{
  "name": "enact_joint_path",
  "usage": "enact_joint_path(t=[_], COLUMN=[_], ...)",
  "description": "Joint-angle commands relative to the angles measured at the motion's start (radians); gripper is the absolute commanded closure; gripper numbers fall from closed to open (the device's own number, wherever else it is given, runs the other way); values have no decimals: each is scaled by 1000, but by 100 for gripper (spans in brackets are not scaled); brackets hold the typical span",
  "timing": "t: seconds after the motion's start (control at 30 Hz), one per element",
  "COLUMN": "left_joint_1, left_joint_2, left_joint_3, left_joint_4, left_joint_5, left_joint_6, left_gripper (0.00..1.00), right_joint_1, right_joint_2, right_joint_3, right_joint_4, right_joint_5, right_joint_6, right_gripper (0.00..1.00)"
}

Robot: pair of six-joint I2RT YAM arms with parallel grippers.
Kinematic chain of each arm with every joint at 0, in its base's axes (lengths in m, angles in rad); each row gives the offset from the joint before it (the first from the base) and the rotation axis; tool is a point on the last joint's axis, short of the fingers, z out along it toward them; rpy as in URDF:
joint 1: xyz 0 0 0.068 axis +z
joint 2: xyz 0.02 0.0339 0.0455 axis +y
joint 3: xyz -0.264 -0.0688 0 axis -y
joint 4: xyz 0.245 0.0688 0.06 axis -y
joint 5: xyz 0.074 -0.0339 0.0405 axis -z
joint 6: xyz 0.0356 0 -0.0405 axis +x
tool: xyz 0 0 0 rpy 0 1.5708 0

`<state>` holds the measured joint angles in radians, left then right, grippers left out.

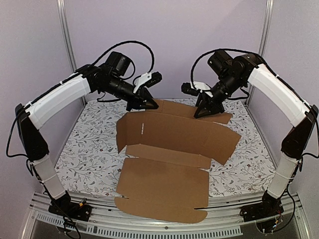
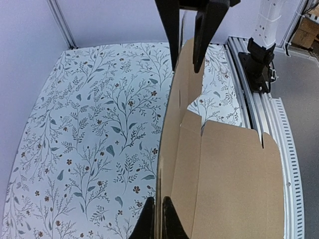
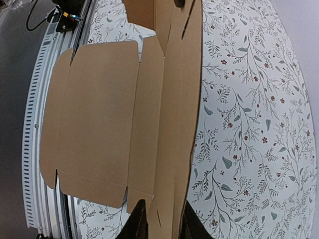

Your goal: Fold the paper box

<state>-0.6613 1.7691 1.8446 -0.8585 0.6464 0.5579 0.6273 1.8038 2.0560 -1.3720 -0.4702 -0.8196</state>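
Note:
The paper box [image 1: 169, 164] is a brown cardboard sheet held up above the floral table, its near flap hanging over the front rail. Its back panel [image 1: 174, 130] is folded up and leans forward. My left gripper [image 1: 151, 104] is at the panel's top left corner. In the left wrist view this gripper [image 2: 159, 221] is shut on the thin cardboard edge [image 2: 167, 149]. My right gripper [image 1: 206, 113] is at the panel's top right. In the right wrist view its fingers [image 3: 138, 225] stand slightly apart, and the gripper [image 3: 164, 226] straddles the cardboard [image 3: 169, 149].
The floral table cover [image 1: 84, 144] spreads around the box. A metal rail [image 1: 149, 224] runs along the front edge, with both arm bases on it. Upright frame posts [image 1: 67, 45] and pale walls close in the back and sides.

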Motion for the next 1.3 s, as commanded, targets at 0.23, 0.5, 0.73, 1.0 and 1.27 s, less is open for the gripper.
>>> enact_joint_path(t=[0.23,0.5,0.73,1.0,1.27], left_joint_1=[-8,-8,-8,-8,-10], left_joint_2=[-76,-102,-116,-116,-101], left_joint_3=[-100,-125,-160,-174,-165], left_joint_4=[147,169,202,219,219], left_joint_5=[-17,-14,-19,-21,-19], left_joint_6=[-42,-45,-63,-70,-77], left_gripper=[100,100,100,100,100], right_joint_1=[-281,-463,-465,-465,-517], right_joint_2=[-162,-191,-171,-202,-143], right_joint_3=[41,-121,-170,-169,-56], right_joint_4=[-224,-54,5,23,36], right_joint_5=[-301,-151,-137,-141,-131], right_joint_6=[48,99,119,130,162], right_gripper=[62,62,63,64,65])
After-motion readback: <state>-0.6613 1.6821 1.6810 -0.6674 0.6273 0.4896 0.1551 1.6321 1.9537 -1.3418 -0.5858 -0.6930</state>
